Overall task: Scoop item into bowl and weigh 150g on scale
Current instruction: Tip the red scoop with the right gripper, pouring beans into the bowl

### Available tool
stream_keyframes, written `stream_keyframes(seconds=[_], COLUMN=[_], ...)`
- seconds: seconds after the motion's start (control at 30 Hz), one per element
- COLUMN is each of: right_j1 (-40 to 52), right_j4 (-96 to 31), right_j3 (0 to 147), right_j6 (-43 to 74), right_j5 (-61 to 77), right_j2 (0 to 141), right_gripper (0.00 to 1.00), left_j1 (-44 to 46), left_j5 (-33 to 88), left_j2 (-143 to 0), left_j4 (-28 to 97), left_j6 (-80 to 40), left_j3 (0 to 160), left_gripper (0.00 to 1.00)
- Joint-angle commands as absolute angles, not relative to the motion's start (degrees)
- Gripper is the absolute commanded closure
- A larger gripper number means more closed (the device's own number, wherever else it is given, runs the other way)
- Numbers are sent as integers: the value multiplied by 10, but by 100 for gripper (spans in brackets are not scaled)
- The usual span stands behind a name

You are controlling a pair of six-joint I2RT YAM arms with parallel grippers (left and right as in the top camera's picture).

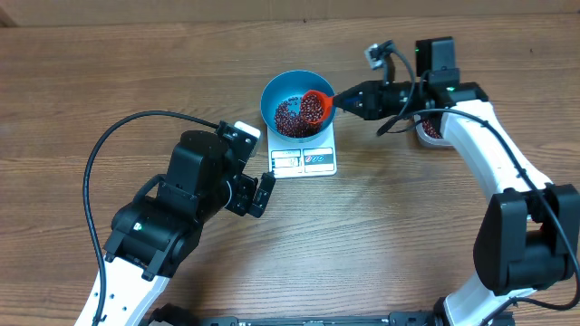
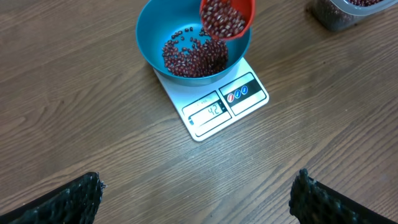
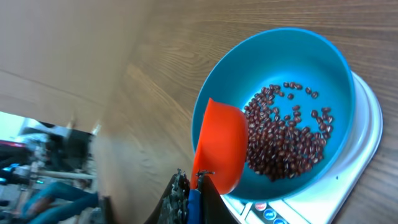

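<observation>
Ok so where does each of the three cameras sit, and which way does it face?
Overhead: above the table, looking straight down; both arms show, left gripper open, right gripper holding the orange scoop over the blue bowl.
Left wrist: set back from the white scale, facing it; own fingertips at the bottom corners.
Right wrist: close, looking along its fingers at the scoop's back and the beans.
All three share bowl, beans, scoop.
</observation>
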State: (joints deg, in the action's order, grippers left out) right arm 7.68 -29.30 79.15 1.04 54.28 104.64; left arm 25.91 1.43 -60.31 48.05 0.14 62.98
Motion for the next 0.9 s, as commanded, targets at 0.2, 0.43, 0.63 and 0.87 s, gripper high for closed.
stream_keyframes(seconds=[0.2,0.43,0.63,0.87], right_j1=[129,154,178,206], right_j4=[-253,-262,-264,-295], right_j3=[796,796,796,809], right_j6=[-30,-81,-96,-111], right_j5=[404,338,267,186], right_j2=[1032,1032,1030,1006], right_gripper=[96,96,96,96], left_j1=[263,263,263,263], left_j5=[11,11,11,11], left_j2=[-600,-600,-600,-600], left_j4=[480,480,480,480], left_j6=[-2,-2,-2,-2], left_j3=[628,628,628,628], left_gripper=[0,0,0,0])
